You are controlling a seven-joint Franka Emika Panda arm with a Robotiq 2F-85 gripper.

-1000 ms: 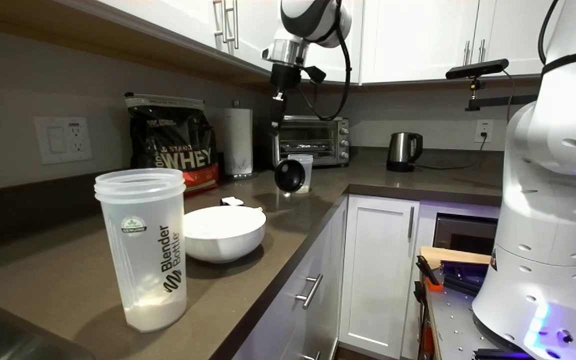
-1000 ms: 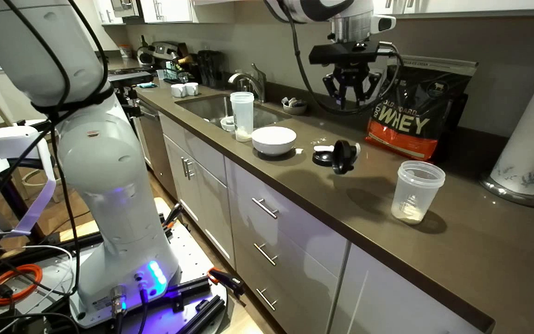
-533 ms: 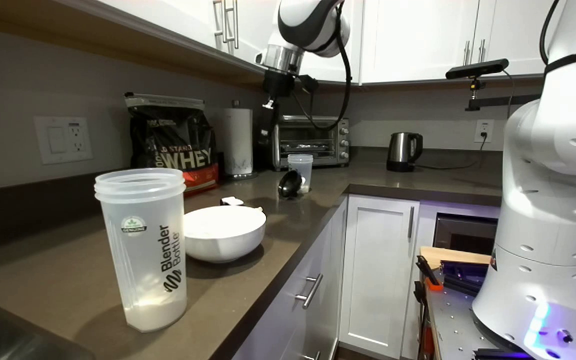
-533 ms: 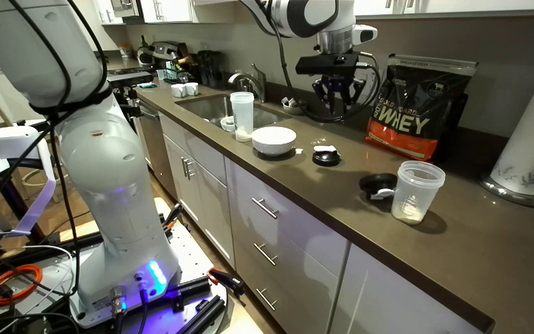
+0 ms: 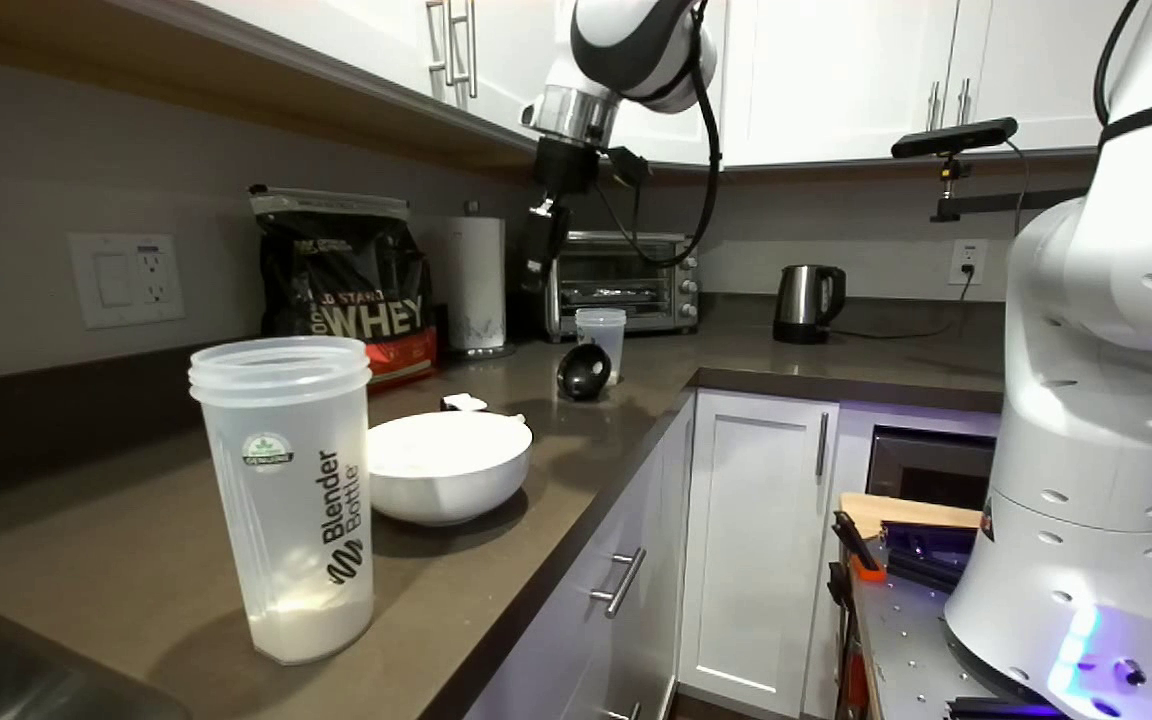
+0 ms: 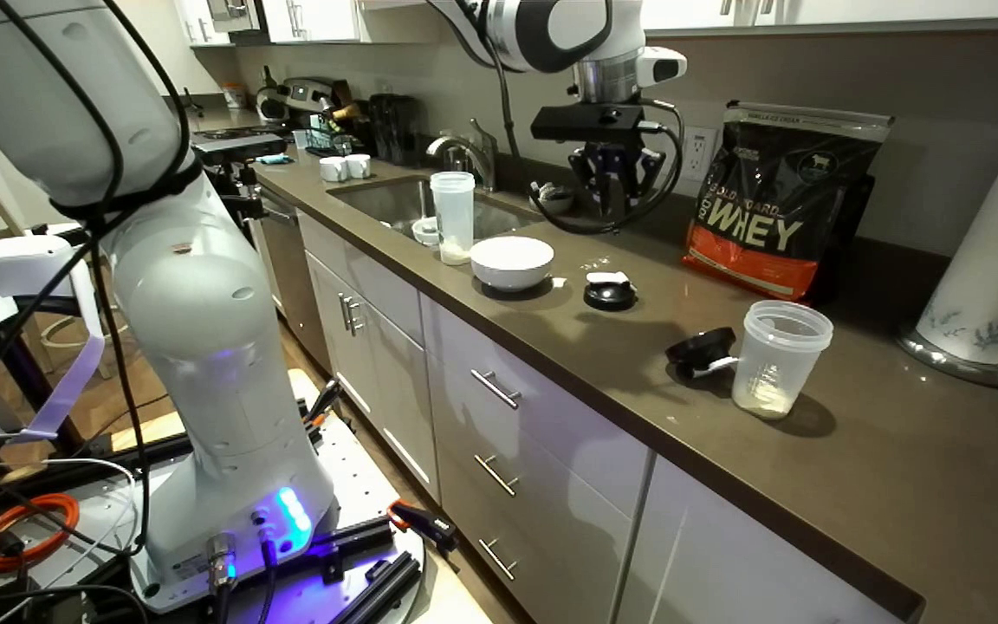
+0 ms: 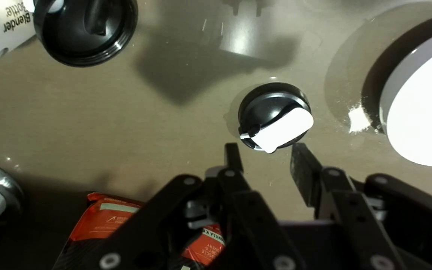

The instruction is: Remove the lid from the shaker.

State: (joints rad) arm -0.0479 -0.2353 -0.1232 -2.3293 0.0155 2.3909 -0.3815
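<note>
1. Removal step looks done to me: shaker [image 6: 779, 360] upright, mouth uncovered; what I take for its lid [image 6: 700, 348] sits tilted just beside it, contact unclear.
2. My tool [image 7: 267, 159] hangs well apart from the shaker, jaws spread, pinching nothing.
3. Next I'd just back off, no bumping the lid.
4. Tabletop [image 6: 897, 442] under the shaker: brown, glossy; another black lid [image 6: 610, 296] lies well apart from the shaker.
5. Kitchen: paper-towel roll [image 6: 994, 260] near the shaker, toaster oven [image 5: 618, 280] beyond it in an exterior view.
</note>
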